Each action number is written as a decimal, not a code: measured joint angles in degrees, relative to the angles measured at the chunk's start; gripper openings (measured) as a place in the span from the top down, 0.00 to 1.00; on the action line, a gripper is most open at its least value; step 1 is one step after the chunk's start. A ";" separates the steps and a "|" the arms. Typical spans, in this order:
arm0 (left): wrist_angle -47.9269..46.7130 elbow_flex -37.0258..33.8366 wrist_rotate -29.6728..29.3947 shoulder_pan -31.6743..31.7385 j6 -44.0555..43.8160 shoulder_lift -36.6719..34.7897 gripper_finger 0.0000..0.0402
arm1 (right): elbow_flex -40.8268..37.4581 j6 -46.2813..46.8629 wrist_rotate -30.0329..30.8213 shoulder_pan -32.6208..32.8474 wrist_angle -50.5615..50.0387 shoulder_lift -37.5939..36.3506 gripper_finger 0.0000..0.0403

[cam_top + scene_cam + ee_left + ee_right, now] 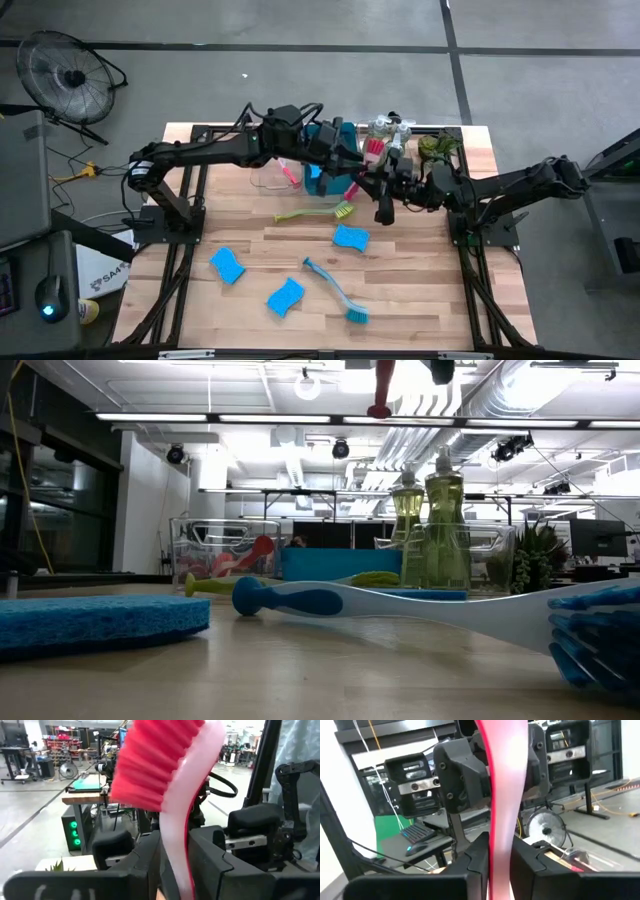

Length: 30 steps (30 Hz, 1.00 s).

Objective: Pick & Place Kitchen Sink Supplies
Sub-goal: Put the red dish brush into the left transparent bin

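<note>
Between the arms, above the far counter, the pink brush (374, 152) stands lengthwise, the right claw (499, 857) clenched on its handle and the left claw letting go of it.

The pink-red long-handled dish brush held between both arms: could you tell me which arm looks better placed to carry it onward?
Probably the right: its pincer is clamped on the pink-red long-handled dish brush, handle. The left pincer flanks the stem below the bristles, and its grip is unclear.

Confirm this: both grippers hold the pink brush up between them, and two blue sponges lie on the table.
Wrong on the count: the high view shows three sponges on the table. The rest is wrong too: only the right gripper clamps the pink brush, and the left gripper is letting go of it.
</note>
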 joint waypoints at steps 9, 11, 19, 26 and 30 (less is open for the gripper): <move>-0.49 -0.02 12.15 6.38 1.86 -1.26 0.77 | 0.00 2.66 -0.14 0.05 -2.53 -0.15 0.91; -1.13 -0.02 15.54 8.34 1.87 -1.79 0.77 | 0.00 3.02 0.10 0.07 -2.63 -0.54 0.91; -3.41 -0.03 28.66 15.64 2.95 -5.70 0.77 | 0.00 10.27 4.46 0.02 -13.09 -5.54 0.91; -17.26 -0.03 25.84 19.21 15.36 -12.72 0.77 | 0.00 18.45 2.72 0.02 -21.43 -7.54 0.91; -26.91 -0.03 20.04 19.23 22.61 -16.08 0.77 | 0.00 20.39 0.84 -0.44 -20.66 -6.80 0.91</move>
